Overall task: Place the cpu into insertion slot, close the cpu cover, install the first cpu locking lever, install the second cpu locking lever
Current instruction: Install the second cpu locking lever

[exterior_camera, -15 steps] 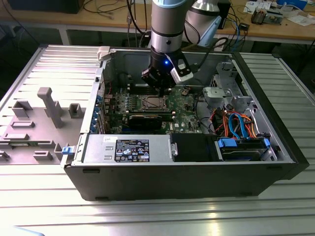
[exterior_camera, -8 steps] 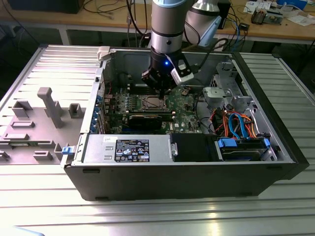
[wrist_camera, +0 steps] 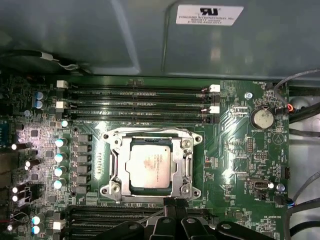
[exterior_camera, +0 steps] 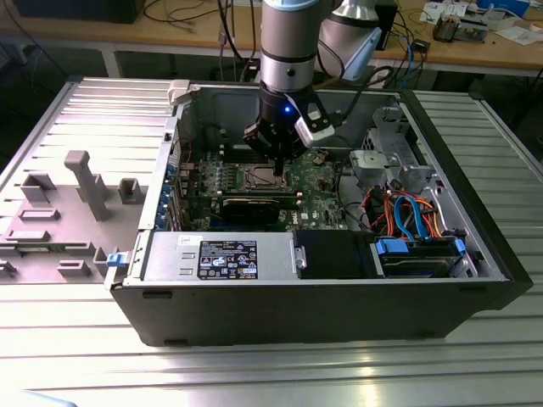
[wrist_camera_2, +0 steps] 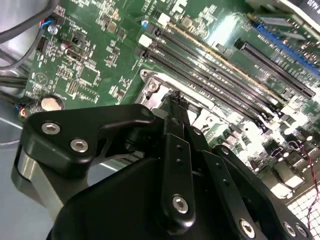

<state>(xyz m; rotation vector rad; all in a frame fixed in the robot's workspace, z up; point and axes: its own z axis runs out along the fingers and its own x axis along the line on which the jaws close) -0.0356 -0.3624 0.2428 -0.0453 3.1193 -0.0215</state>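
One chip, the cpu [wrist_camera: 148, 165], already lies in the insertion slot [wrist_camera: 114, 189], with the cpu cover [wrist_camera: 186, 158] folded down around it in the first wrist view. The gripper [wrist_camera_2: 172, 100] hangs just at the edge of the slot, its fingers pressed together and holding nothing, as far as I can judge. I see two risks. If the fingertip slides off a thin lever, it may scratch the green board [wrist_camera: 240, 150] or hit the long memory slots [wrist_camera: 135, 102] nearby. If the cover is not fully flat, pressing could load the chip unevenly.
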